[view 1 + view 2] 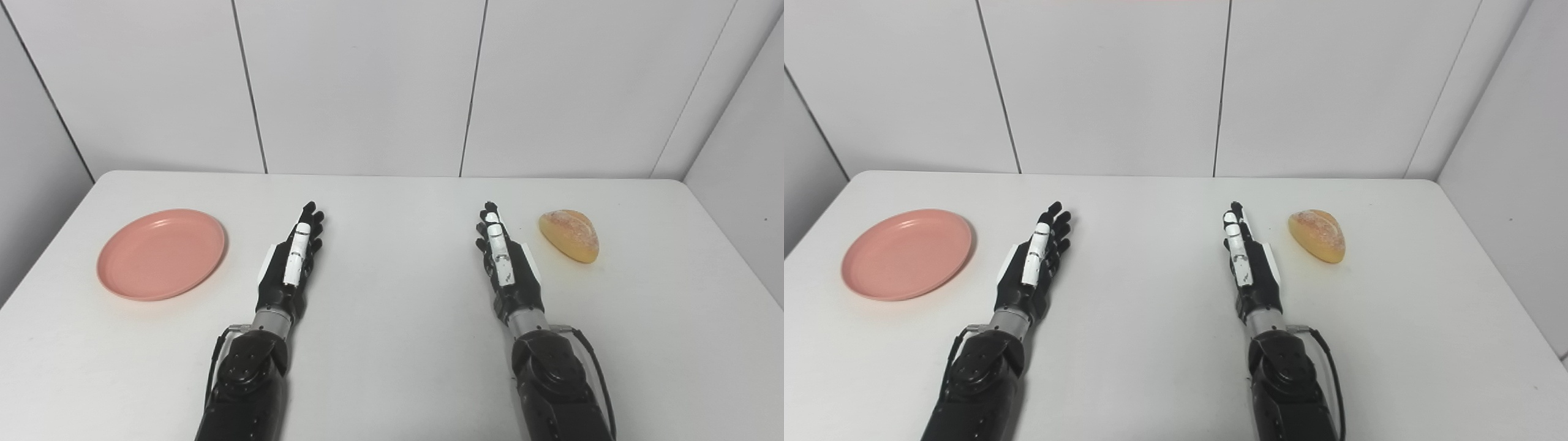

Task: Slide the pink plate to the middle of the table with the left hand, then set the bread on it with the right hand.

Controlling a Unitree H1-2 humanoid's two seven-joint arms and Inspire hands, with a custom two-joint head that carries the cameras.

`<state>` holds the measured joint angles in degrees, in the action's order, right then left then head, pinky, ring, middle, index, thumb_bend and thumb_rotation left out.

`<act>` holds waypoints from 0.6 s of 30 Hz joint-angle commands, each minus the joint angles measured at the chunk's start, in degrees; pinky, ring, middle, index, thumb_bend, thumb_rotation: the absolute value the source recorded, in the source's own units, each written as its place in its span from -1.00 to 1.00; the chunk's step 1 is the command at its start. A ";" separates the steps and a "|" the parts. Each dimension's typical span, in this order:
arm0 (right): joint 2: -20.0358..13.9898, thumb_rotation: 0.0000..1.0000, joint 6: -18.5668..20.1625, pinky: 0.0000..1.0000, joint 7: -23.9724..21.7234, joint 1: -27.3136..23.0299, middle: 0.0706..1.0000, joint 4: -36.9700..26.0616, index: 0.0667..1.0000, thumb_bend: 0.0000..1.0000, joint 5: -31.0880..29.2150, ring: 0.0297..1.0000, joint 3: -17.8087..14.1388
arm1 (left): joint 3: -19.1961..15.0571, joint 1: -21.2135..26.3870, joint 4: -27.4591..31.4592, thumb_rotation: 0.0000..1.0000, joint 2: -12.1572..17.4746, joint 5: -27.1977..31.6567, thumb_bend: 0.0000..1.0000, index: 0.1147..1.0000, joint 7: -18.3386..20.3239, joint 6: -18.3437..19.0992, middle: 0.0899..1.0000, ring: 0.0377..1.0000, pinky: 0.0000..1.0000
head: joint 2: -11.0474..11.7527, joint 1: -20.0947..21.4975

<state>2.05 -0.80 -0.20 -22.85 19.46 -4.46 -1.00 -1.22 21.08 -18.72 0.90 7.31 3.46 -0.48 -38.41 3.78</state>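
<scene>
Right, fingers first: my left hand [293, 260] lies stretched flat and empty, fingers straight and pointing away from me, and my right hand [505, 260] mirrors it, also holding nothing. Out beyond my left fingers, off to their outer side, sits the pink plate [161, 253], not yet slid. Just beside my right fingertips, on their outer side, rests the bread [569, 234], untouched. So, by my reckoning, nothing's done; both steps remain. Beneath everything, a plain white table [398, 343]; ahead, pale panelled walls [367, 86].
</scene>
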 commanded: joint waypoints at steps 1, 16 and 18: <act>0.34 1.00 -1.89 1.00 0.11 -2.55 1.00 -1.31 1.00 0.39 -0.18 1.00 -0.30 | 0.28 1.87 1.72 1.00 0.08 -0.44 -0.09 0.90 0.45 -0.21 0.93 0.99 1.00 | 0.01 -0.07; 0.39 1.00 -2.32 1.00 0.30 -2.72 1.00 -1.08 1.00 0.35 -0.12 1.00 -0.46 | 0.43 1.84 1.94 1.00 0.22 -0.43 -0.07 0.91 0.61 0.32 0.94 0.99 1.00 | -0.04 -0.07; 0.32 1.00 -2.15 1.00 0.09 -2.69 1.00 -1.18 1.00 0.36 -0.27 1.00 -0.45 | 0.32 1.89 1.83 1.00 0.10 -0.38 -0.07 0.91 0.44 0.26 0.94 0.98 1.00 | -0.04 -0.06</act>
<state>2.13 -0.80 0.11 -22.86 19.47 -4.43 -1.24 -1.07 21.04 -18.57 0.95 7.32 3.47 0.40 -38.50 3.78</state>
